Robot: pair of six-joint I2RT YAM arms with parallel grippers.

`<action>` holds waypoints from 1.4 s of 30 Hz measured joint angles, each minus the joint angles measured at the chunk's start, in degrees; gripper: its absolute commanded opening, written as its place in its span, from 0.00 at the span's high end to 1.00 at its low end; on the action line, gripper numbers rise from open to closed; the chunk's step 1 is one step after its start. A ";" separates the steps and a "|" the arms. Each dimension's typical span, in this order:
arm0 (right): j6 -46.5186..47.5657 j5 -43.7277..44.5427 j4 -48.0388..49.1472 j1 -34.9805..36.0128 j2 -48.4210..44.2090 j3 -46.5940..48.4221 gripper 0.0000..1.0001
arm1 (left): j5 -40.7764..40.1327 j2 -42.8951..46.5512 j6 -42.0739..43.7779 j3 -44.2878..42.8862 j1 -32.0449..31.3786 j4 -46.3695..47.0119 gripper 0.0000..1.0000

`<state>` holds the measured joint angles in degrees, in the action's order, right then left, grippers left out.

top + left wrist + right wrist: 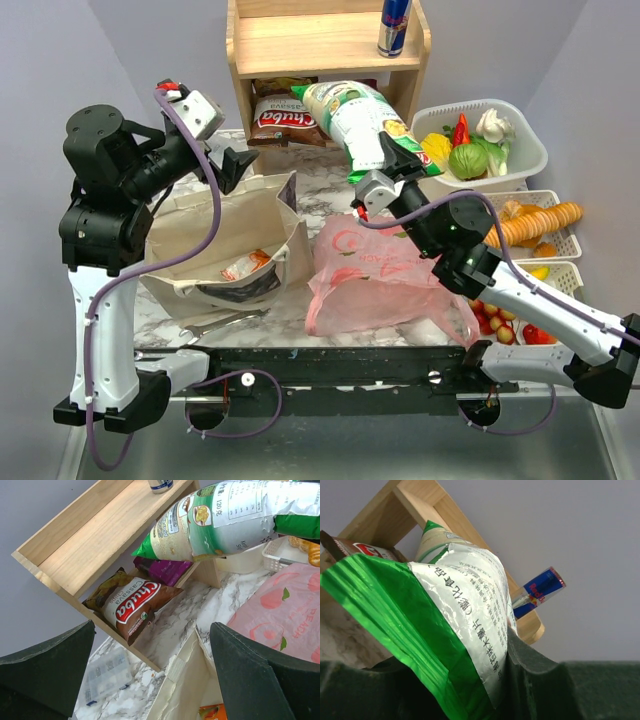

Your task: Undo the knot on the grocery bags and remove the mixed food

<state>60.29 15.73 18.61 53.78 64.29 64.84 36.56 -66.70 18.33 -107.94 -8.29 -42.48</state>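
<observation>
The right gripper (398,172) is clamped on the green end of the snack bag (365,120). It holds the bag in the air, sloping up and away from the fingers toward the shelf (330,45). In the right wrist view the foil fills most of the picture, pinched between the dark pads. The bag hangs in front of the shelf's lower bay, where the Chuba bag (285,118) sits, and a can (394,25) stands on the top board.

Below the right arm the pink bag (380,275) lies slumped on the table, just beside the tote (230,225) on its left. The tote gapes open, with a small orange-and-white packet (245,265) inside.

The left gripper (238,165) hovers over the tote's far edge with its fingers spread wide and nothing between them.

At the right, a white basket (530,150) holds a pepper (460,130), a green cabbage (467,160) and a garlic bulb.
</observation>
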 measured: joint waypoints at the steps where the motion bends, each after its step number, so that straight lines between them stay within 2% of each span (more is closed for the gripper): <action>1: 1.27 -0.11 1.79 0.00 0.31 -0.79 0.99 | -0.15 0.24 0.02 0.42 0.11 0.02 0.02; 7: 7.28 -0.09 9.77 0.00 4.00 -3.32 0.99 | -0.85 2.56 0.24 3.58 0.48 0.44 0.01; 17: 9.49 -1.01 10.56 0.00 7.52 -3.43 0.99 | -1.05 3.17 0.46 5.97 0.48 1.95 0.01; 25: 11.85 -0.94 13.88 0.00 15.50 -2.97 0.99 | -1.07 3.67 0.07 8.85 0.55 3.04 0.01; 42: 12.22 -0.94 18.56 -0.55 28.09 9.84 0.99 | -1.07 4.57 -0.35 9.33 0.72 3.85 0.01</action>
<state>72.51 14.79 37.17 53.23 92.38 74.67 35.48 -62.13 17.98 -98.61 -7.57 -38.63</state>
